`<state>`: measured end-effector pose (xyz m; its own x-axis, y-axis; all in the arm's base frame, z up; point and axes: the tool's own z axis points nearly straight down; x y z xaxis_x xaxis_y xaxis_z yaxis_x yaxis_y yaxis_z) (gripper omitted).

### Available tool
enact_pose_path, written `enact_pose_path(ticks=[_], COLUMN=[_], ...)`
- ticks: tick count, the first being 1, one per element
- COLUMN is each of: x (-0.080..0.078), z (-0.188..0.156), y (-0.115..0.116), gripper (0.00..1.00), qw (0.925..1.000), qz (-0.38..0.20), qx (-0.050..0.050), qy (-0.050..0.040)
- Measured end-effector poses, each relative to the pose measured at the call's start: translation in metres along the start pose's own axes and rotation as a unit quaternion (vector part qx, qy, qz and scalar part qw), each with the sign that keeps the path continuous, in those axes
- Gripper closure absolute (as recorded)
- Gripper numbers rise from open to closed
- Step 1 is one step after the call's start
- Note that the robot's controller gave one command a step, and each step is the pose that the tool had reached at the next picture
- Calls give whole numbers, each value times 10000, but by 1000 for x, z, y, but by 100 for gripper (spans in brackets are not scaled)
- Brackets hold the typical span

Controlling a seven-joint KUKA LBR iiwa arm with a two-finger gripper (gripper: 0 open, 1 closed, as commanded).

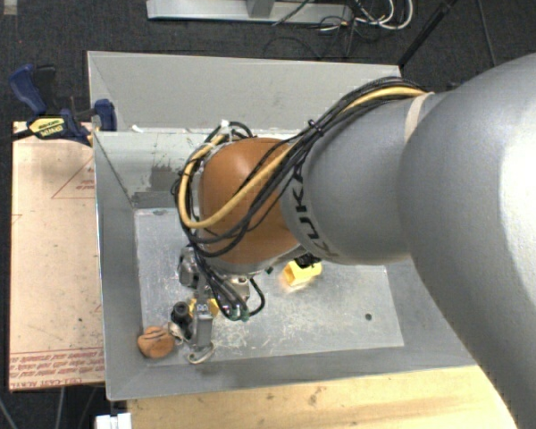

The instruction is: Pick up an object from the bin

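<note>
The arm's two-finger gripper [196, 333] is hanging low in the lower-left corner of the grey metal bin [116, 239], just beside a small brown rounded lump [154, 341] lying on the floor there. Whether the gripper is spread or closed is not showing. A yellow block [301, 273] is lying mid-bin, partly under the arm.

Seen from above: we find the bin [116, 239] dull grey metal, its floor scuffed pale | by its front-left corner, a brown lump [156, 342], mottled tan | toward mid-floor, a yellow piece [301, 273] with black marks | the arm's cover [241, 199] orange-brown, its cables [357, 104] black and yellow
</note>
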<state>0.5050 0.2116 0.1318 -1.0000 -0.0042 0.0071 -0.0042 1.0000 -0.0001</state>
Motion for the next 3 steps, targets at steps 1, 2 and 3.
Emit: enact_pose_path(ticks=[1,2,3], x=[-2,4,0], z=[-4,36,32], y=[-1,-20,-37], gripper=[0,0,0], qw=[10000,9881,9704], qz=[21,-1539,-2416], qx=[-8,-6,1], qy=[-32,-57,-34])
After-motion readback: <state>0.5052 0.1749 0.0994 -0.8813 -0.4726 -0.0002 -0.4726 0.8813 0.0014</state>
